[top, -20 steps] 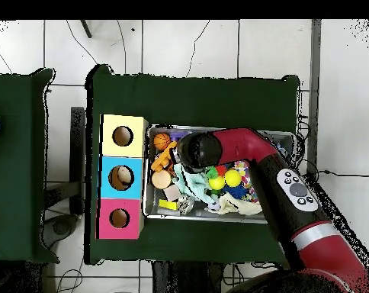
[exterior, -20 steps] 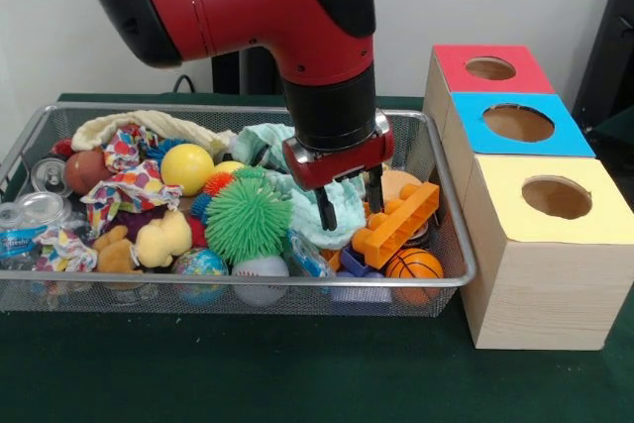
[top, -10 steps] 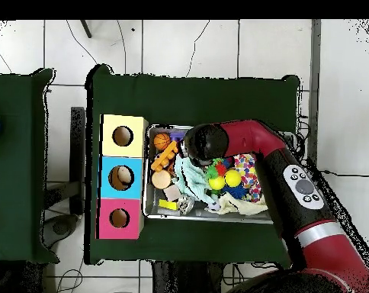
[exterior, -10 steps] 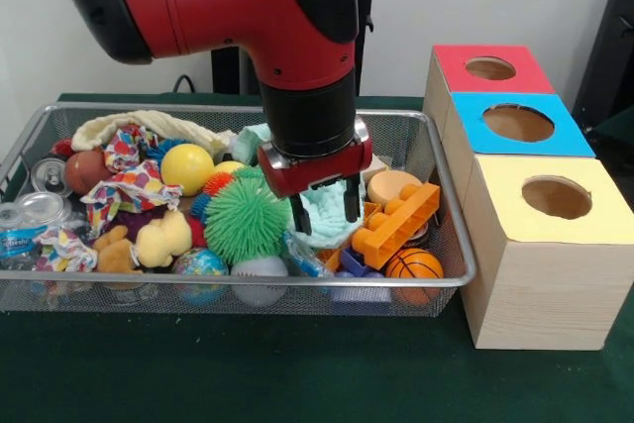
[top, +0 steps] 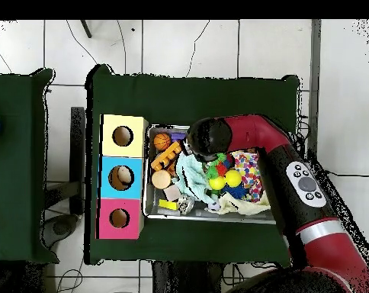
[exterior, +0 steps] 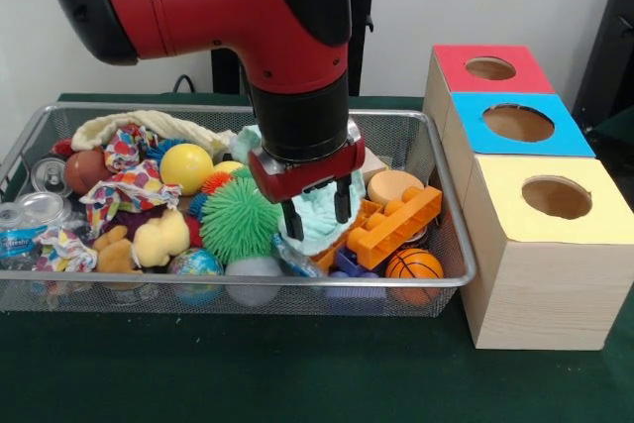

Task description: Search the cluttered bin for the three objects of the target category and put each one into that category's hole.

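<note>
The wire mesh bin [exterior: 462, 245] is full of toys and cloths; it also shows in the overhead view [top: 146, 200]. My gripper [exterior: 317, 211] hangs open low over a pale green cloth [exterior: 319, 225] in the bin's middle, beside a green spiky ball [exterior: 238, 219]. Clear plastic bottles lie at the bin's left end: one with a blue-and-white label [exterior: 14, 237] and another clear one [exterior: 44, 207] behind it. A bluish clear piece [exterior: 295, 257] lies just below the fingers. The blue panel's hole [exterior: 518, 123] is to the right, and it shows in the overhead view [top: 121, 178]. There the arm hides the gripper.
The wooden box has a red-panel hole [exterior: 490, 68] and a yellow-panel hole [exterior: 556, 197] on either side of the blue one. An orange block [exterior: 398, 226], a small basketball [exterior: 413, 264], a yellow ball [exterior: 186, 167] and a patterned cloth [exterior: 129, 185] crowd the bin.
The gripper has moved a little left in the front view, at about the same height, still over the pale green cloth. It stays open.
</note>
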Available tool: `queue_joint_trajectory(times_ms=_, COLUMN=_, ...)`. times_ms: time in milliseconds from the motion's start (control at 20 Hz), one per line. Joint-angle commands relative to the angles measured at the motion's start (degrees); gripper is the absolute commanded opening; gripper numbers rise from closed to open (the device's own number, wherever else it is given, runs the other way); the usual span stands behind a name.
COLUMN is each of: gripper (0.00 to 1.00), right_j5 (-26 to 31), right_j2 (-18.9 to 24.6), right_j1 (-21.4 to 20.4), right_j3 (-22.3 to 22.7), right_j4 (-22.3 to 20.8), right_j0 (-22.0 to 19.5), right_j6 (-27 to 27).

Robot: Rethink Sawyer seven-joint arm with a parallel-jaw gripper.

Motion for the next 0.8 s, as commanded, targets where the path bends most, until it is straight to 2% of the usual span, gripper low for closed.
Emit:
queue_joint_trajectory(times_ms=50, gripper=1.00, right_j5=6.15, right_j2=2.28, right_j1=1.55, right_j3=-8.54, right_j4=-2.25, right_j0=-0.66, right_j6=-20.51)
queue_joint_trajectory(times_ms=300, gripper=1.00, right_j5=8.73, right_j2=1.87, right_j1=0.05, right_j3=-8.51, right_j4=-1.20, right_j0=-0.66, right_j6=-19.56)
queue_joint_trajectory(times_ms=550, gripper=1.00, right_j5=11.27, right_j2=1.40, right_j1=-3.06, right_j3=-6.13, right_j4=-0.16, right_j0=-0.58, right_j6=-17.86)
queue_joint_trajectory(times_ms=800, gripper=1.00, right_j5=14.71, right_j2=0.62, right_j1=-7.04, right_j3=-3.02, right_j4=2.04, right_j0=0.30, right_j6=-13.57)
